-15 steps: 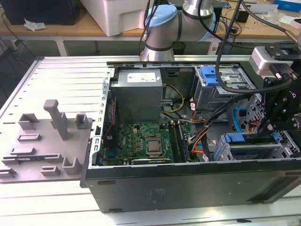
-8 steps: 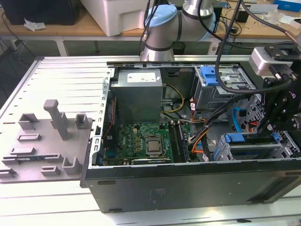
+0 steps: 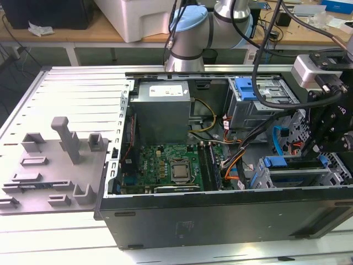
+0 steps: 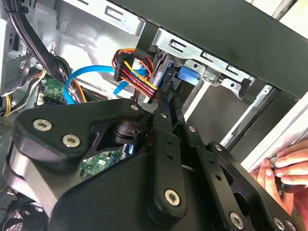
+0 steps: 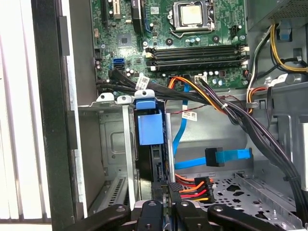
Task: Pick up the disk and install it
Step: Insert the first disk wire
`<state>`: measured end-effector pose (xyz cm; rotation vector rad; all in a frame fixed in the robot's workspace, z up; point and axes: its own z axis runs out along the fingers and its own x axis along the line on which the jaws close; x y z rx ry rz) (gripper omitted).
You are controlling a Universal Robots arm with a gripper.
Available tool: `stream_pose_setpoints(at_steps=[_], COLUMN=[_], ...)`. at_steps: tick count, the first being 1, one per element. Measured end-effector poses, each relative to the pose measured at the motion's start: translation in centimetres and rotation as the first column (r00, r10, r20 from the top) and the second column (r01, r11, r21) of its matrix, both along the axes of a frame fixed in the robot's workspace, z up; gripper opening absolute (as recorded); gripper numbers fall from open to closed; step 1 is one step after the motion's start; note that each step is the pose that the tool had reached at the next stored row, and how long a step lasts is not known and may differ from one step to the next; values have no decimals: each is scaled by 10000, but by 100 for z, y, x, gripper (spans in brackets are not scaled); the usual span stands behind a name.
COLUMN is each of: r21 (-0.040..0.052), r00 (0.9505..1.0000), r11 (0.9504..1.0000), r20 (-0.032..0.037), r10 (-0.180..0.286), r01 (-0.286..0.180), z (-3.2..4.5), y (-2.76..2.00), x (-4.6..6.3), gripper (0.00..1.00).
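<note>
So the open PC case is lying on its side on the bench. The disk is standing on edge in a slot of the grey drive cage, over at the exterior view's right end of the case. Its blue carrier end points toward the motherboard. The arm reaches down over that corner. The jaws sit almost together, just a sliver of a gap in the second wrist view, with the tips right at the disk's other end, beside the power plug with the red, orange and yellow wires. Honestly can't tell if they're actually pinching the disk or just touching it. A blue data cable lies near the cage, and a person's hands are beyond the case's edge
</note>
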<state>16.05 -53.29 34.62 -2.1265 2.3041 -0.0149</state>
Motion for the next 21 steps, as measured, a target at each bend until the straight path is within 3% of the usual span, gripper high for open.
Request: stream_pose_setpoints(at_steps=[14, 21], r21=[-50, -48], r00=[9996, 9996], r11=[9996, 9996], r20=[-1, -50], r10=[285, 285], r01=[-285, -285], z=[0, -1], y=[8, 8], x=[1, 0], gripper=[16, 16])
